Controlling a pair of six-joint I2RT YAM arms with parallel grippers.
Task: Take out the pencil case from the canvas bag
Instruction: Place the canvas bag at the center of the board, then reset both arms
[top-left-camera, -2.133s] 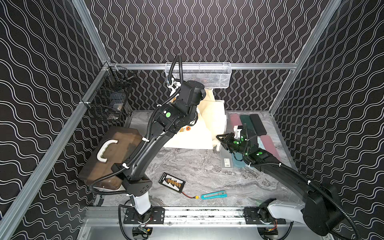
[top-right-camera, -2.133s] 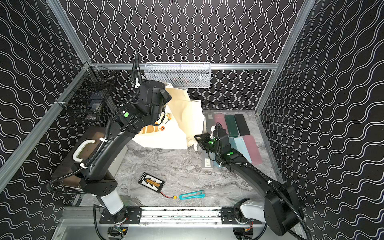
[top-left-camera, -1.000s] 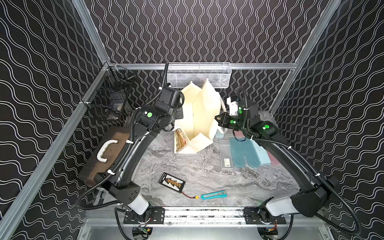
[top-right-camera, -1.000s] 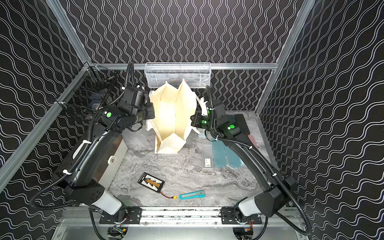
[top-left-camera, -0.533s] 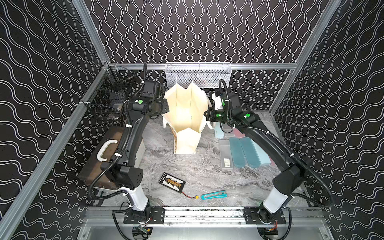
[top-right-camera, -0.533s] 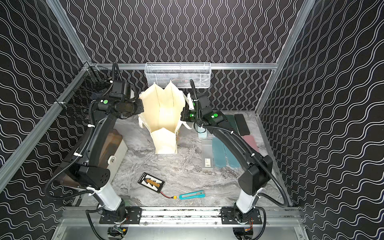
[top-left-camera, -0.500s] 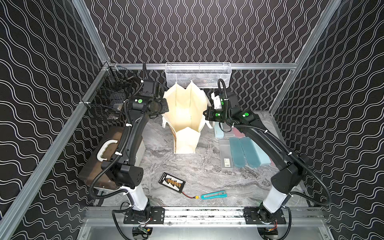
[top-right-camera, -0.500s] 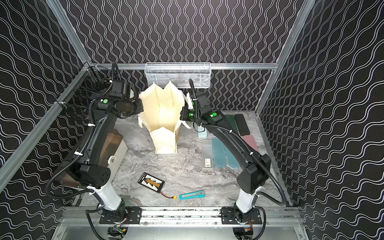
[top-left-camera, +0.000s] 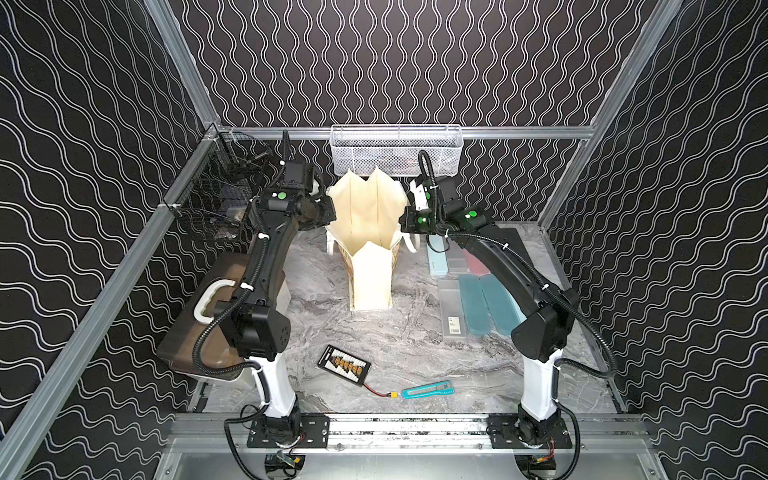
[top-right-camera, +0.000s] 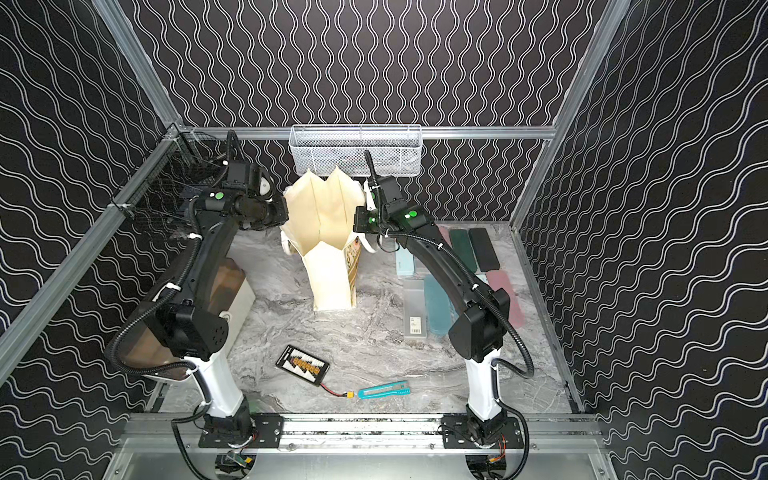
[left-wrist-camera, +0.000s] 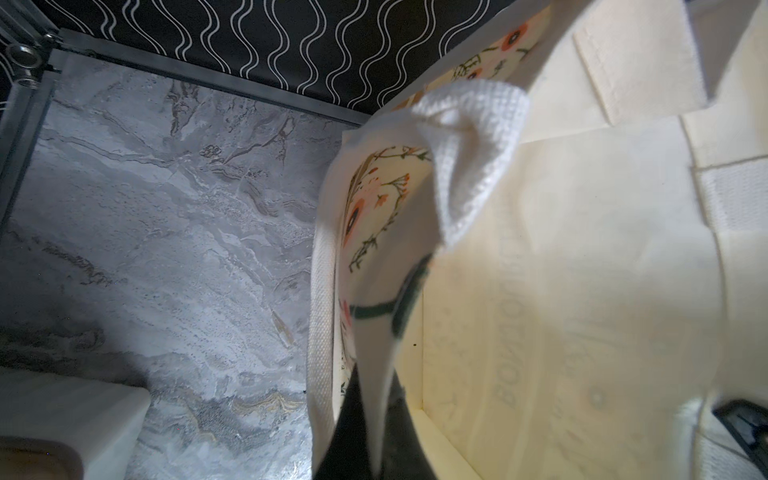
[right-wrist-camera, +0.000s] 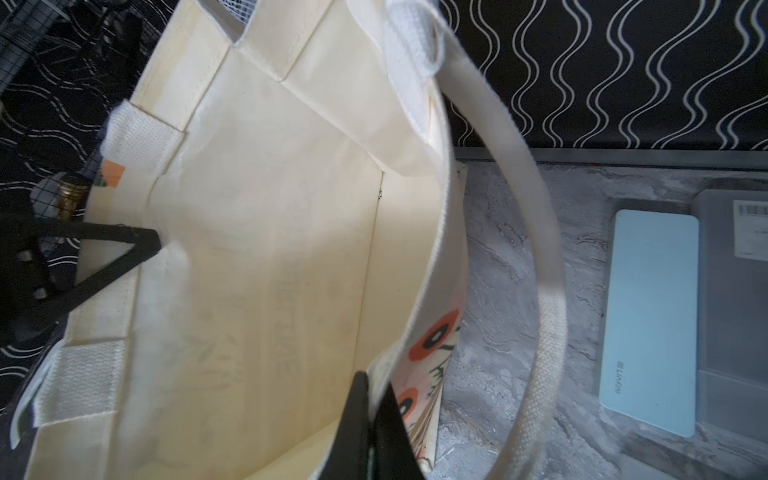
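Note:
The canvas bag (top-left-camera: 370, 266) (top-right-camera: 330, 274) stands upright at the back middle of the marble table, its mouth spread wide. My left gripper (top-left-camera: 330, 216) (left-wrist-camera: 374, 415) is shut on the bag's left rim. My right gripper (top-left-camera: 401, 220) (right-wrist-camera: 372, 415) is shut on the opposite rim, beside a hanging loop handle (right-wrist-camera: 540, 249). Both wrist views look down into the bag (left-wrist-camera: 561, 270) (right-wrist-camera: 270, 249) and show only bare cream lining inside it. The pencil case is out of view.
Several flat oblong cases (top-left-camera: 473, 303) lie in rows right of the bag. A white wire basket (top-left-camera: 397, 149) hangs on the back rail just above it. A brown box (top-left-camera: 208, 299) sits left; a black connector board (top-left-camera: 344, 365) and teal cutter (top-left-camera: 428, 391) lie in front.
Two seconds ago the bag lay slumped; both grippers have since raised it upright and pulled its rims apart. Over the last half second both grippers have kept moving.

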